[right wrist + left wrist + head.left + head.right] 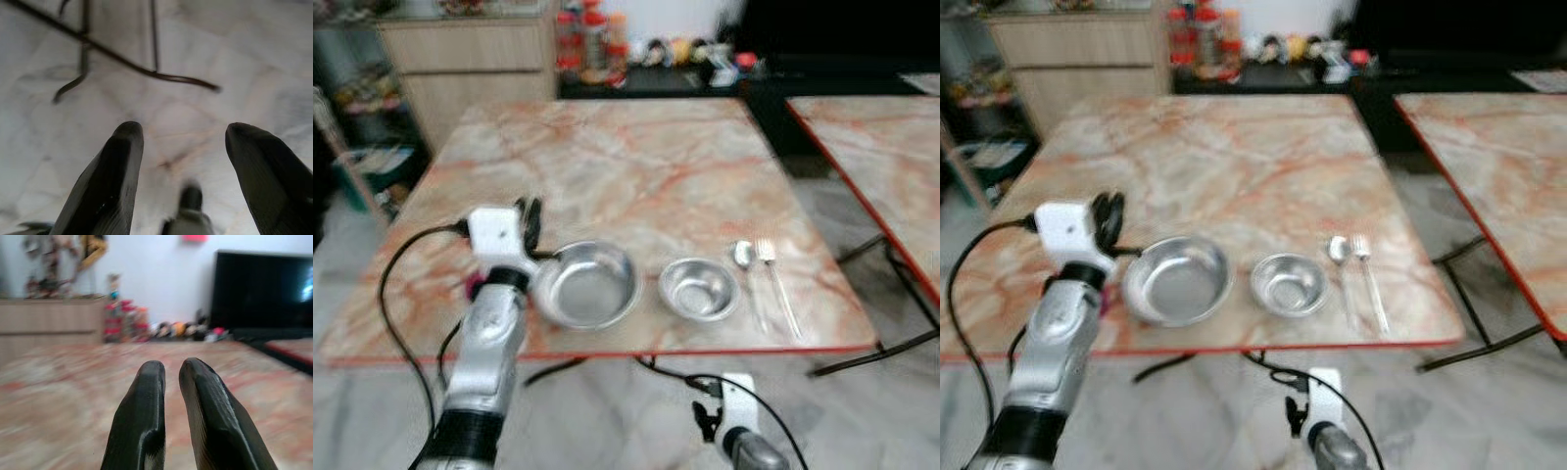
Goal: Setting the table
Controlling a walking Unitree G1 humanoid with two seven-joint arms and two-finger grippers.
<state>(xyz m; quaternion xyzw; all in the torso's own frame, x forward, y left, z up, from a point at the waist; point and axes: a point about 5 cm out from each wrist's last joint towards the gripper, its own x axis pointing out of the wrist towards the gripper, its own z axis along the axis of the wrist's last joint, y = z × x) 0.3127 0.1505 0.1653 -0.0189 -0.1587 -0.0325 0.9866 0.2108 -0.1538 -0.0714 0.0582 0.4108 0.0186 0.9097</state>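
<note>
Large bowl (585, 284) at table's (636, 166) near edge, small bowl (700, 288) to its right, then spoon (745, 260) and fork (773, 279). All steel: judged light, rigid, slippery; grip bowls by rim. Left gripper (171, 374) fingers nearly together, empty, beside large bowl. Right gripper (183, 142) spread wide, low over floor. No legible writing.

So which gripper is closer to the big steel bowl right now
Left. The left gripper is up above the table just beside the big steel bowl, on its left rim side. The right gripper hangs low below the table edge, pointing at the floor.
</note>
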